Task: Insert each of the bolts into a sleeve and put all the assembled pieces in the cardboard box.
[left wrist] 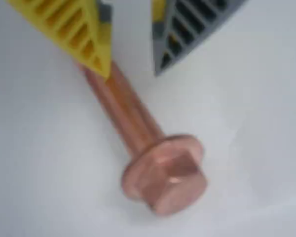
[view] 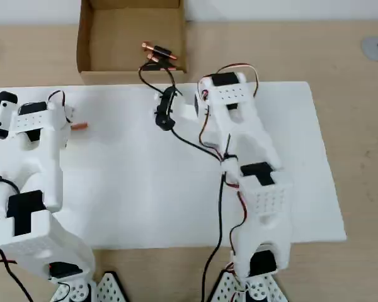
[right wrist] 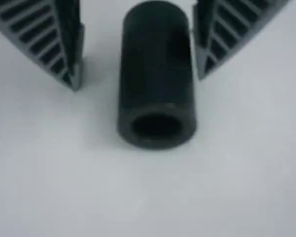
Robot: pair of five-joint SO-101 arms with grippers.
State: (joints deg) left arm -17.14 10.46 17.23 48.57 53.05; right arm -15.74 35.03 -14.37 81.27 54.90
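A copper bolt (left wrist: pixel 153 158) lies on the white mat, hex head toward the camera, its shank running under the yellow fingertip (left wrist: pixel 96 54). My left gripper (left wrist: pixel 132 73) is open over the shank. In the high view this bolt (view: pixel 80 126) pokes out beside the left gripper (view: pixel 71 121) at the mat's far left. A black sleeve (right wrist: pixel 157 74) lies on the mat between the fingers of my right gripper (right wrist: pixel 138 79), which is open with a gap on each side. The cardboard box (view: pixel 87 44) at the back holds two bolts in sleeves (view: pixel 157 51).
The white mat (view: pixel 132 189) covers the middle of the wooden table. Both arm bodies stretch over it from the near edge, and black cables (view: pixel 195 145) trail across the mat beside the right arm. A grey disc (view: pixel 377 48) sits at the far right.
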